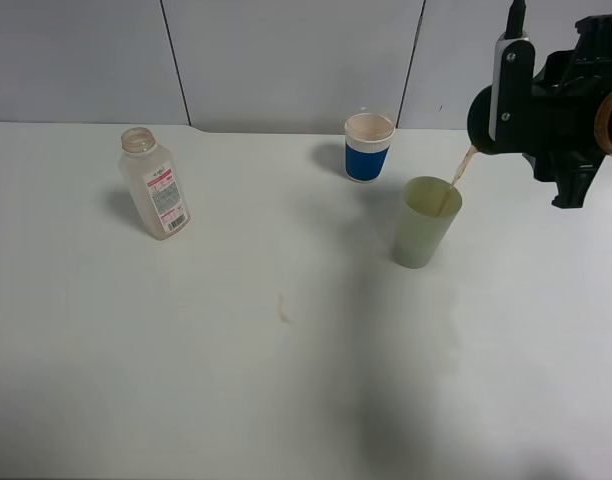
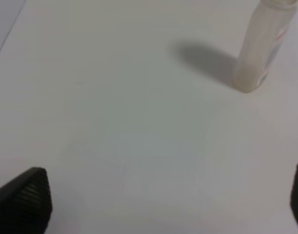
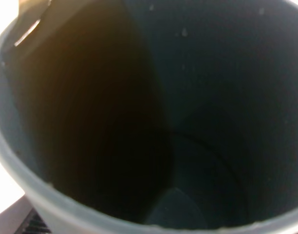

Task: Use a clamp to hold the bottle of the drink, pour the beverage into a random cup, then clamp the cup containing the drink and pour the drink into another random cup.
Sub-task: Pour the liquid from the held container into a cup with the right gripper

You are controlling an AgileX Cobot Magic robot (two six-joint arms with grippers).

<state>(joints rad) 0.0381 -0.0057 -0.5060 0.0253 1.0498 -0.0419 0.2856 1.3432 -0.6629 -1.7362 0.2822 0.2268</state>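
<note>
1. The table (image 1: 186, 380) fills the exterior view, pale and bare at the bottom.
2. The right gripper (image 1: 506, 118), upper right, is clenched on the teal cup (image 3: 154, 122), tipped sideways; the beverage (image 1: 458, 172) streams into the yellow-green cup (image 1: 424, 225) at centre right.
3. The bottle (image 1: 156, 185), upper left, stands uncapped and seemingly empty.
4. The left gripper (image 2: 163, 204) hangs released.
5. The teal cup is probably light, smooth and squeezable; grip its mid-wall.
</note>
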